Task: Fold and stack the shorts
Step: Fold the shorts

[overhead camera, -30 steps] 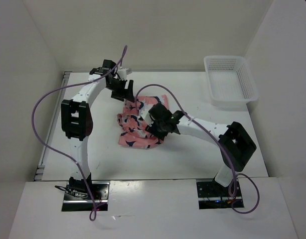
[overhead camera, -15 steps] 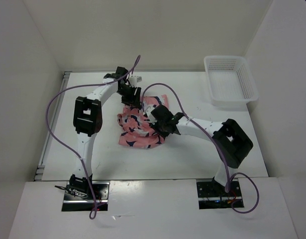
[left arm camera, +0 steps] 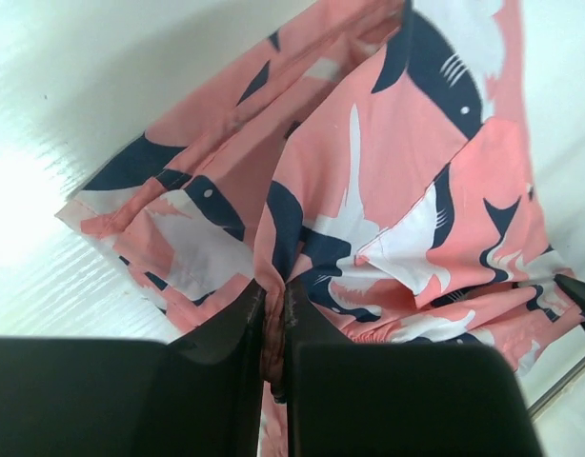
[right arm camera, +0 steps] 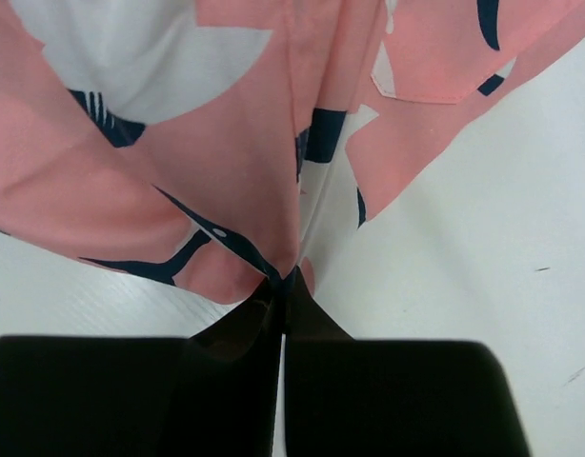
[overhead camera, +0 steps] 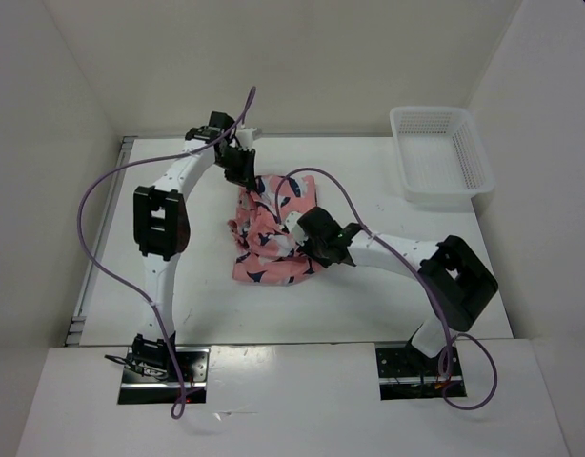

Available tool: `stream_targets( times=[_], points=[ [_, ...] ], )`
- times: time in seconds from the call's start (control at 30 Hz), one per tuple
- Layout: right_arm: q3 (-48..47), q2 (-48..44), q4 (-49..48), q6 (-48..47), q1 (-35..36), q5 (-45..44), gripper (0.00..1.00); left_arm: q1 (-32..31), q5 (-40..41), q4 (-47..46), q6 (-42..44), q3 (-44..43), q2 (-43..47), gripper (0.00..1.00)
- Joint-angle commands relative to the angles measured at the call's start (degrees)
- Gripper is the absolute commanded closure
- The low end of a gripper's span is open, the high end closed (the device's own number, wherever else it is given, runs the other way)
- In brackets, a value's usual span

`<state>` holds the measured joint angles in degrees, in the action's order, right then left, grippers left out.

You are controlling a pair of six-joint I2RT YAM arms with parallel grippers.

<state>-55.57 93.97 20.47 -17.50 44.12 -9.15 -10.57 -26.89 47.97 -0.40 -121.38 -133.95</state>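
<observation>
The salmon-pink shorts [overhead camera: 269,228] with navy and white bird shapes lie crumpled at the table's middle. My left gripper [overhead camera: 250,181] is at their far edge, shut on a pinched fold of the shorts [left arm camera: 369,181], with cloth squeezed between its fingers [left arm camera: 231,328]. My right gripper [overhead camera: 302,238] is at their right side, shut on a thin fold of the same shorts [right arm camera: 235,162], the cloth fanning out from its fingertips [right arm camera: 307,314]. The left gripper's [left arm camera: 273,295] and the right gripper's [right arm camera: 285,281] jaws press nearly together.
A white mesh basket [overhead camera: 440,152] stands at the back right corner. Purple cables loop over both arms. White walls enclose the table on three sides. Bare tabletop [overhead camera: 369,305] lies in front of the shorts.
Both grippers closed on the shorts. The left one moved down onto the far edge. The cloth has been pulled a little taller and narrower.
</observation>
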Motion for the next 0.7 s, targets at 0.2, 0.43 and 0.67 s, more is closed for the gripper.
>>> stream_targets(
  times=[0.2,0.43,0.67],
  points=[
    [2.9,-4.5,0.3,-6.6,3.0,0.0,0.87,1.2,0.1,1.6,0.4,-2.8,5.6,0.84],
    [-0.7,-4.5,0.8,-8.3,3.0,1.9,0.47,1.2,-1.2,3.9,0.4,6.1,8.3,0.33],
    [-8.0,-10.2,1.9,-6.9,3.0,7.6,0.4,4.0,-2.8,3.9,0.4,7.5,15.9,0.07]
  ],
)
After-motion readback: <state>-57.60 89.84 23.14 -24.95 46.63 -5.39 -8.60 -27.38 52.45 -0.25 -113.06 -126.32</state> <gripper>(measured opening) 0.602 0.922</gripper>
